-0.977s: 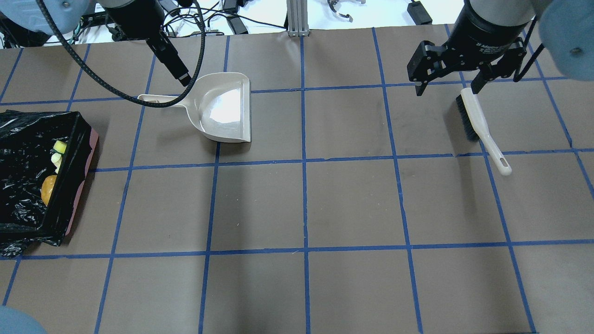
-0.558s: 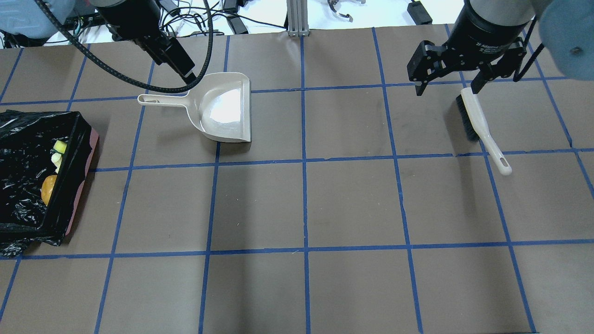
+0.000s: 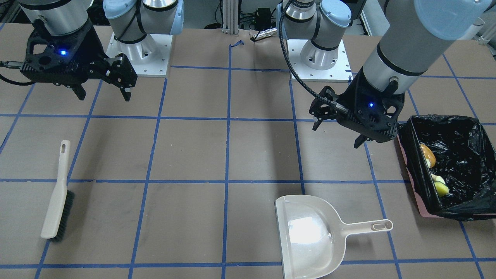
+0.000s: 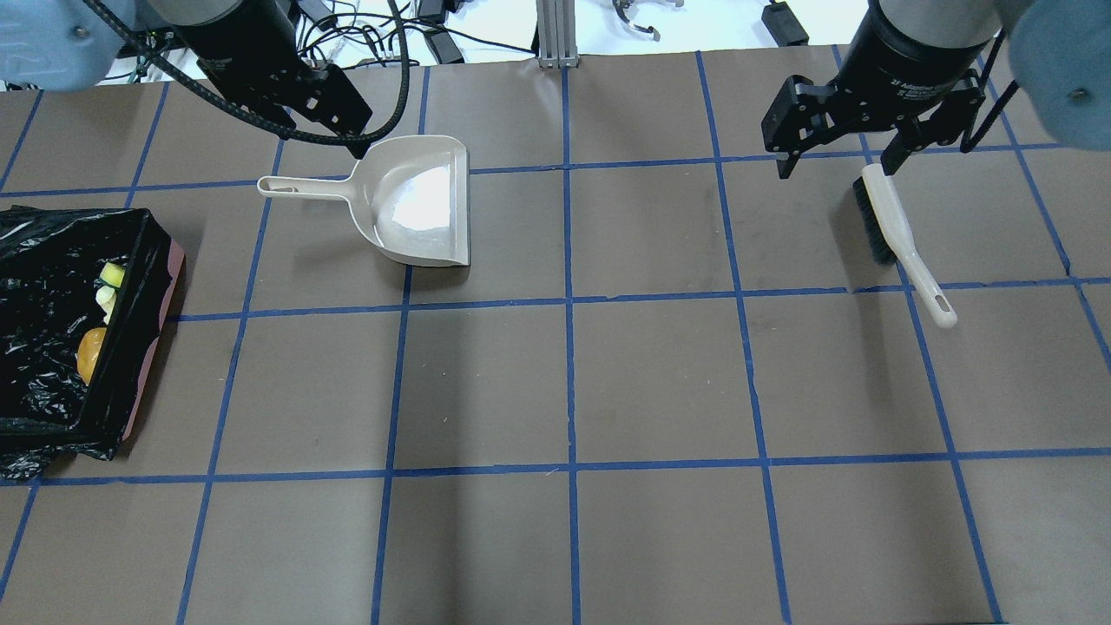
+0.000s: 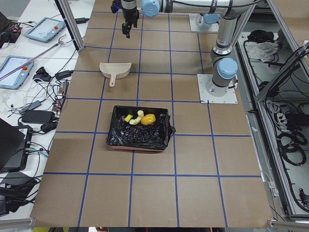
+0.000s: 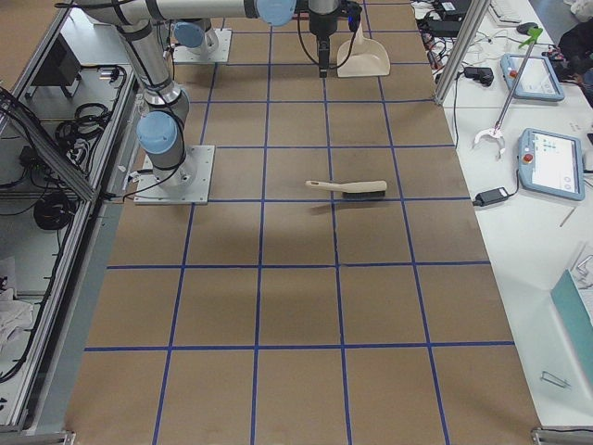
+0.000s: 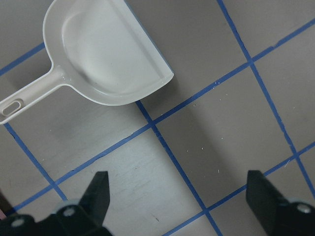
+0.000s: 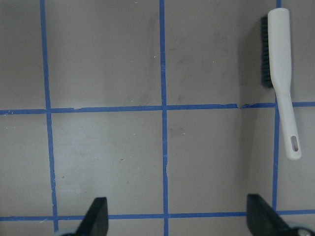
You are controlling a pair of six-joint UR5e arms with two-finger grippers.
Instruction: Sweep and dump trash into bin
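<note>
The beige dustpan (image 4: 417, 204) lies empty on the table, also in the front view (image 3: 310, 236) and the left wrist view (image 7: 103, 54). My left gripper (image 3: 337, 135) is open and empty, raised above the table between the dustpan and my base, beside the bin; it shows overhead (image 4: 325, 117) and in its wrist view (image 7: 179, 196). The white brush with black bristles (image 4: 894, 230) lies flat, also in the front view (image 3: 58, 197). My right gripper (image 4: 838, 167) is open and empty, hovering to the left of the brush, nearer its handle end. The black-lined bin (image 4: 130, 338) holds orange and yellow trash (image 4: 91, 351).
The table is brown with a blue tape grid. The bin (image 3: 465, 128) stands at the table's end on my left, with a pink base edge. Cables and devices lie past the far edge (image 4: 434, 35).
My left gripper has turned and drawn back from the dustpan's handle joint. The dustpan, the brush and my right gripper have not moved.
</note>
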